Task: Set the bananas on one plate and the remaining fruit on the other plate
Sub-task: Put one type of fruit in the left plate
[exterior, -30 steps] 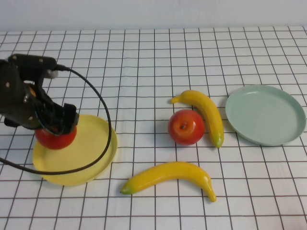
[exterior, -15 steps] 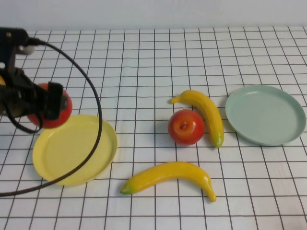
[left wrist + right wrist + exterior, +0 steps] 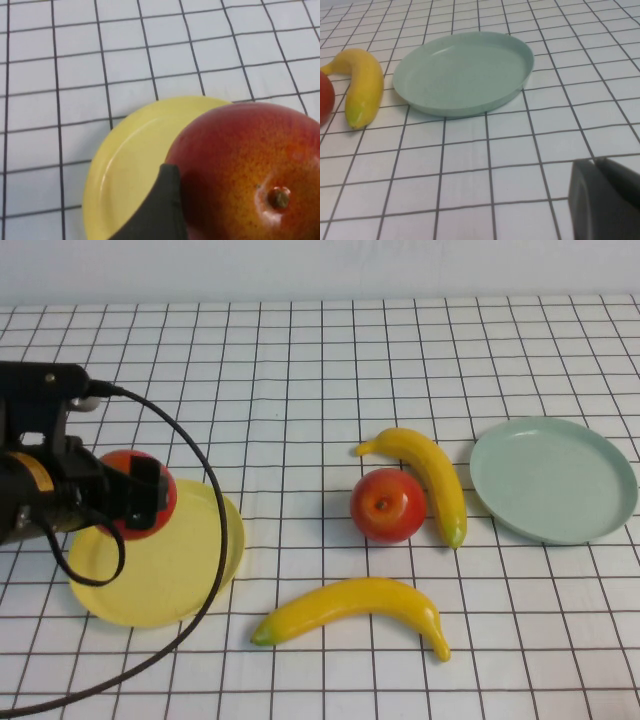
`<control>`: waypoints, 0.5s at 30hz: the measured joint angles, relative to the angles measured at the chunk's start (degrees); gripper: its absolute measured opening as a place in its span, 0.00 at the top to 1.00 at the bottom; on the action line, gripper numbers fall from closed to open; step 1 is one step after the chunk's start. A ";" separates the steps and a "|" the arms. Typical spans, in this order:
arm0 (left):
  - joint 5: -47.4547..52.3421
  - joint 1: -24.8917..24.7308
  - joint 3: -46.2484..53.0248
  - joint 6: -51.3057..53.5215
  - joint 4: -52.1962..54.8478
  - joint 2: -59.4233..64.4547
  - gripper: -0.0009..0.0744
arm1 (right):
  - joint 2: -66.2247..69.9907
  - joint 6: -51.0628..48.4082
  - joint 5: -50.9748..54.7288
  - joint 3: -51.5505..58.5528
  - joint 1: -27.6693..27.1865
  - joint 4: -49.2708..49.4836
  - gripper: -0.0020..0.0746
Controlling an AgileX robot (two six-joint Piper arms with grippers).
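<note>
High view shows the left end effector over the far edge of the round yellow shallow plate, its jaws spread wide around a shiny red apple held just above the plate. Left wrist view shows a dark fingertip against that apple. A second red apple and 2 glossy yellow plastic bananas lie on the checked table beside the pale mint-green plate. The right end effector, near that green plate, is pressed together, holding nothing.
</note>
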 joint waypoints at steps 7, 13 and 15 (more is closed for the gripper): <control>-4.49 -1.02 4.15 -8.50 9.37 -1.84 0.10 | 0.00 0.00 0.00 0.00 0.00 0.00 0.99; -8.80 -1.16 6.84 -13.32 15.79 -3.96 0.10 | 0.00 0.00 0.00 0.00 0.00 0.00 0.99; -9.70 -1.05 6.95 -14.19 16.98 -3.96 0.10 | 0.00 0.00 0.00 0.00 0.00 0.00 0.99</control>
